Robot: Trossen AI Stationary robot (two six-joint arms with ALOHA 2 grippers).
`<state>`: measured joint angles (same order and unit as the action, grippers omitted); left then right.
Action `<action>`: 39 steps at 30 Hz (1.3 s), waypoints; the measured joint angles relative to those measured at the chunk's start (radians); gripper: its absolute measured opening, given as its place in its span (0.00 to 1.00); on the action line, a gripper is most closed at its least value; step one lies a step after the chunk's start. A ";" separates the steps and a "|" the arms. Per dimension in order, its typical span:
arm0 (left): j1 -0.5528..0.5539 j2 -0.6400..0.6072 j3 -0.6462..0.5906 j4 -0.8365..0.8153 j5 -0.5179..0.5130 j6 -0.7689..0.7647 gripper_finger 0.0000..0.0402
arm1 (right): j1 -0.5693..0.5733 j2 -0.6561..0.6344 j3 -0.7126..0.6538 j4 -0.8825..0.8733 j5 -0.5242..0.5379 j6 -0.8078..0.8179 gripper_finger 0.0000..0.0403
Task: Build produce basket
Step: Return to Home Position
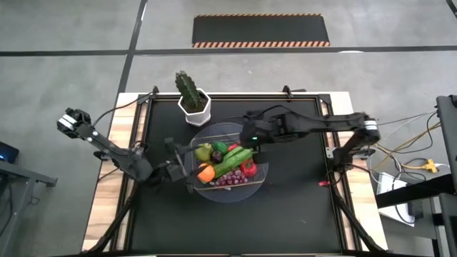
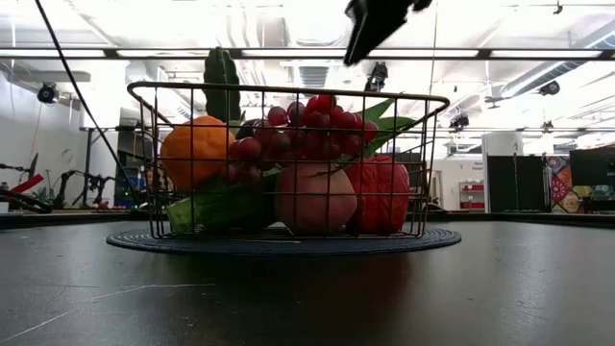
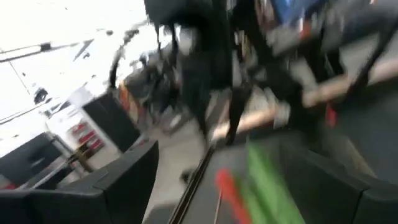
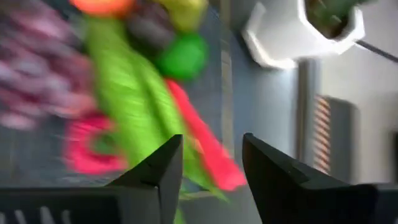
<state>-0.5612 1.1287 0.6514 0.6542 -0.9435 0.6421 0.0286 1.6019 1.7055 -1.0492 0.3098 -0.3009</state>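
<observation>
- Right gripper (image 1: 250, 139) hangs over the basket (image 2: 288, 91), fingers spread and empty, so it is free to lift away.
- Left gripper (image 1: 178, 165) sits beside the basket, likewise spread and empty.
- The produce (image 1: 228, 163) is heaped inside, mid-table; filling looks done.

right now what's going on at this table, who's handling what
Two robot arms are working at a table where the basket is already heaped with the produce: orange, grapes, red pepper, green beans and more. The right gripper hovers over the basket, open and empty. The left gripper is at the basket's left edge. Its view is too blurred to tell more. A potted cactus stands on the table just outside the basket.
</observation>
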 joint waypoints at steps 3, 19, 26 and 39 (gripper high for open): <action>-0.060 -0.096 0.006 -0.267 -0.010 -0.110 0.74 | 0.036 -0.114 -0.155 0.165 -0.120 0.041 0.33; -0.014 -0.490 -0.314 -0.312 0.335 -0.217 0.22 | 0.137 -0.564 -1.163 1.516 -0.203 -0.198 0.03; 0.064 -0.649 -0.448 -0.204 0.369 -0.218 0.03 | -0.034 -0.672 -1.298 1.643 -0.431 -0.155 0.02; 0.071 -0.972 -0.643 -0.221 0.358 -0.235 0.01 | -0.167 -1.009 -1.552 1.607 -0.483 -0.079 0.02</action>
<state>-0.4900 0.1563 0.0086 0.4329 -0.5850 0.4076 -0.1383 0.5926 0.1533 0.5577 -0.1737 -0.3798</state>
